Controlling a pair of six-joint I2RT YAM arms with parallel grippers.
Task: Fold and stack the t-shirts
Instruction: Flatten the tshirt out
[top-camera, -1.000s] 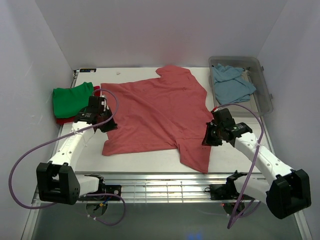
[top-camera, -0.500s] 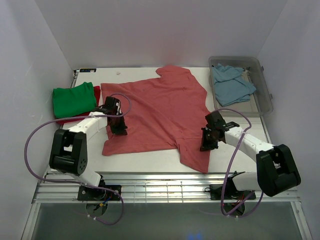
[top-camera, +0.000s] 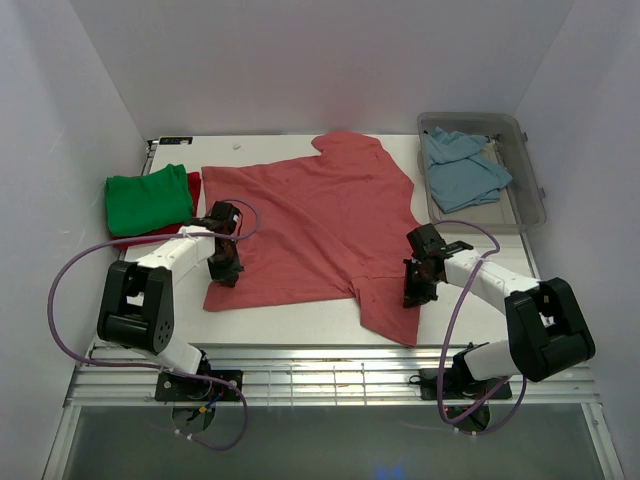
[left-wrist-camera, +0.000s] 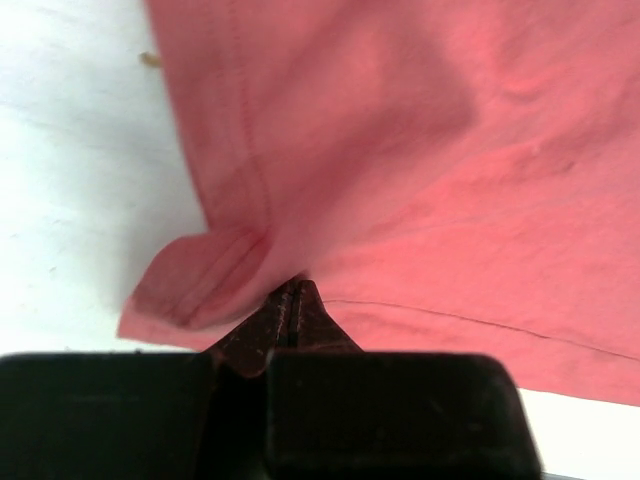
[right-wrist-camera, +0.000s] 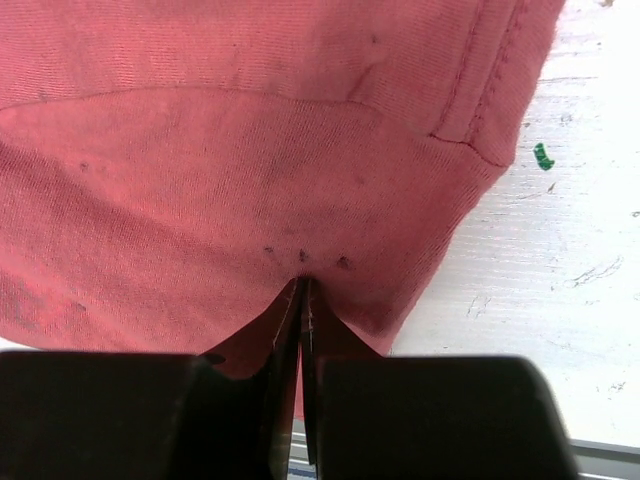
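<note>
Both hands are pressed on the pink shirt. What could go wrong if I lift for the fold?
1. The left hand and right hand each pinch only a small pucker of the salmon-pink shirt at the very tips; it may slip free.
2. The green shirt lies close to the left hand; a wide swing could disturb it.

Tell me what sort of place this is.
Likely a robotics lab test cell: plain white walls enclose a white table, a left arm and right arm are bolted at its near edge, and a salmon-pink t-shirt lies spread out beside a clear plastic bin.
</note>
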